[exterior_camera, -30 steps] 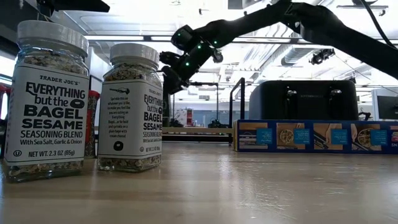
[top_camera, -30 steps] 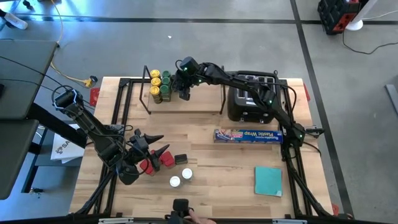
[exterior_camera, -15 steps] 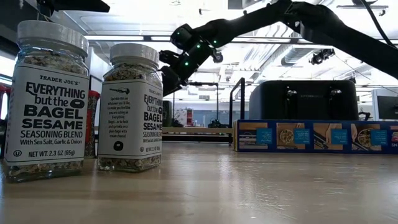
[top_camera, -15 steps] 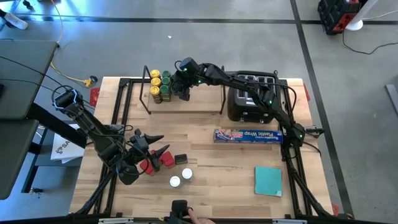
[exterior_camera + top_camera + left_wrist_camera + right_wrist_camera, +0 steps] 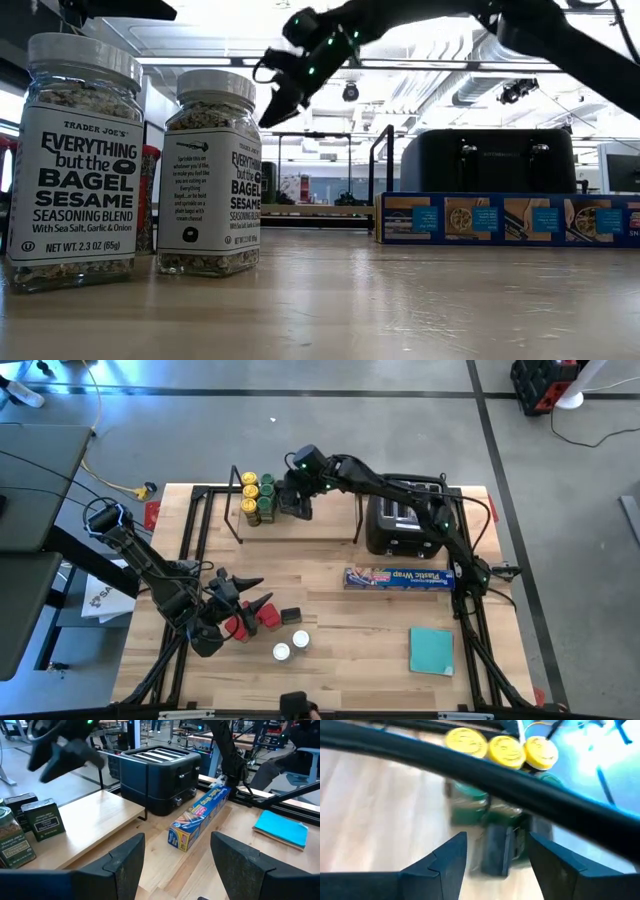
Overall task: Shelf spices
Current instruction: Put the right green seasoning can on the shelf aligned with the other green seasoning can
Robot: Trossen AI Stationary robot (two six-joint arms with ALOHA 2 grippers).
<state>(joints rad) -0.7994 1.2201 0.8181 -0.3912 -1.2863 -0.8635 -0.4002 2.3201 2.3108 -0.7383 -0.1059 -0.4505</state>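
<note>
Yellow-lidded jars [image 5: 250, 487] already stood on the shelf [image 5: 300, 525] at its left end.
Your right end effector [image 5: 297, 505] hovered over the shelf just beside the green-lidded jars [image 5: 266, 504], fingers apart and empty, a dark container [image 5: 496, 847] below it. Your left end effector [image 5: 250, 600] waited with its fingers spread near the red tins [image 5: 255, 622] and white-capped jars [image 5: 290, 646] on the wooden surface [image 5: 360, 630].
</note>
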